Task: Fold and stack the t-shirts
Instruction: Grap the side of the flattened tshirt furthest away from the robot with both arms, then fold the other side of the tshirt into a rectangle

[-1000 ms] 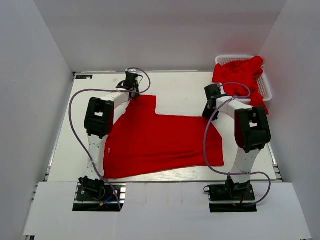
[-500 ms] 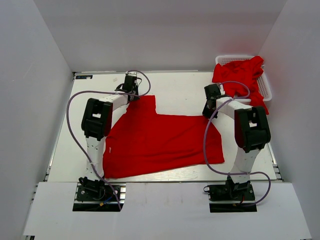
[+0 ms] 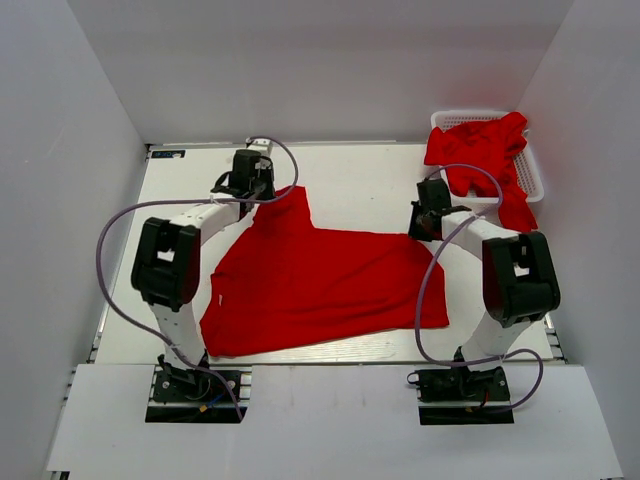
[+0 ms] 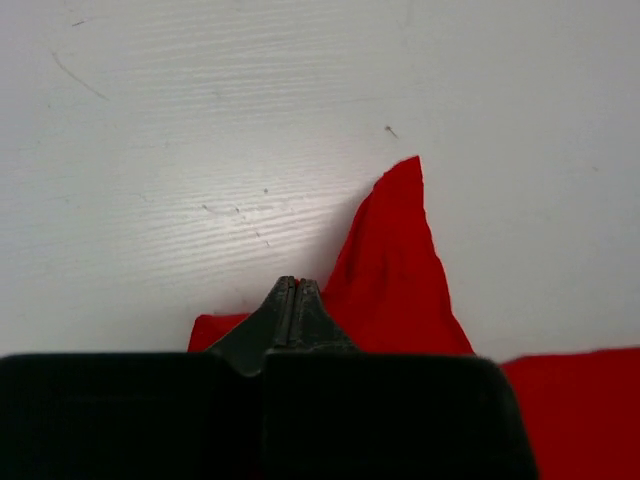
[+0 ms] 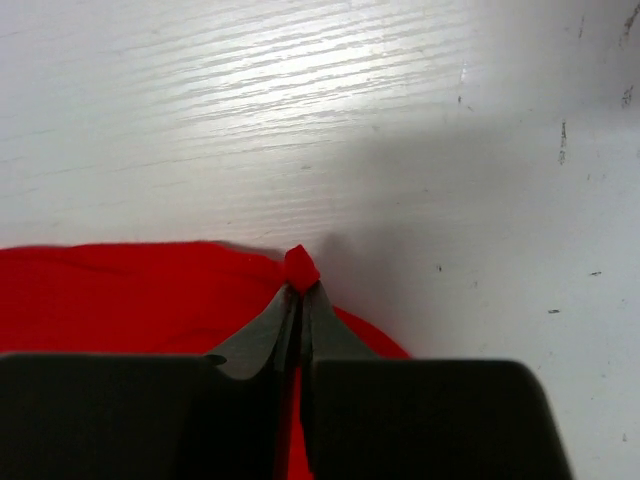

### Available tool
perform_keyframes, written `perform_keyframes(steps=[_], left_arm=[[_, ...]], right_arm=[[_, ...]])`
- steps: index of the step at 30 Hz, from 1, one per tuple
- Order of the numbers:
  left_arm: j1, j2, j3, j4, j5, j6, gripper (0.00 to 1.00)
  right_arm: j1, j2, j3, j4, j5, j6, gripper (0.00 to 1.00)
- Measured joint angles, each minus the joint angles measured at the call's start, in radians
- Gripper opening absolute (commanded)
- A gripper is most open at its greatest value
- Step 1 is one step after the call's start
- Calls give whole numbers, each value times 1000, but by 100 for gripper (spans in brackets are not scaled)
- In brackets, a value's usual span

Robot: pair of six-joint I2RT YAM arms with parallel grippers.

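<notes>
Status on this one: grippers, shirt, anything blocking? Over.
Left gripper shut on t-shirt, far left corner. Right gripper shut on far right corner. T-shirt spread on table; nothing in the way.

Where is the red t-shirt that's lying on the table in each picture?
Top view: the t-shirt lies spread across the middle of the table.
Left wrist view: it runs along the bottom, and one pointed corner sticks up just right of the left gripper.
Right wrist view: it fills the lower left, with a bunched tip pinched in the right gripper.
Shared landmark: the white table, behind the cloth in every view.
</notes>
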State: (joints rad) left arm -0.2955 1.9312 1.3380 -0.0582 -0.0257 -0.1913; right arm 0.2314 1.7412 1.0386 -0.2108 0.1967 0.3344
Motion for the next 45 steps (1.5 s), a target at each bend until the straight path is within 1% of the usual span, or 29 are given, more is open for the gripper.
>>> perform_keyframes(steps=[6, 11, 19, 24, 28, 33, 41, 45], left_arm=[[-16, -209, -154, 10, 48, 14, 0], [-30, -414, -304, -49, 63, -4, 0], [-63, -735, -497, -178, 109, -102, 0], [-77, -891, -579, -243, 172, -162, 0], [-87, -973, -623, -317, 211, -203, 0], [-94, -1084, -633, -434, 256, -225, 0], [-95, -1169, -642, -598, 318, -248, 0], [-95, -1245, -641, -663, 343, -254, 0]], right_arm=[[5, -76, -49, 63, -41, -51, 0], [12, -100, -81, 103, -71, -61, 0], [22, -188, -149, 109, -56, -74, 0], [23, -217, -159, 109, -42, -74, 0], [23, -228, -171, 105, -38, -74, 0], [23, -231, -172, 105, -22, -73, 0], [23, -281, -198, 96, -8, -61, 0], [23, -303, -217, 87, 11, -53, 0]])
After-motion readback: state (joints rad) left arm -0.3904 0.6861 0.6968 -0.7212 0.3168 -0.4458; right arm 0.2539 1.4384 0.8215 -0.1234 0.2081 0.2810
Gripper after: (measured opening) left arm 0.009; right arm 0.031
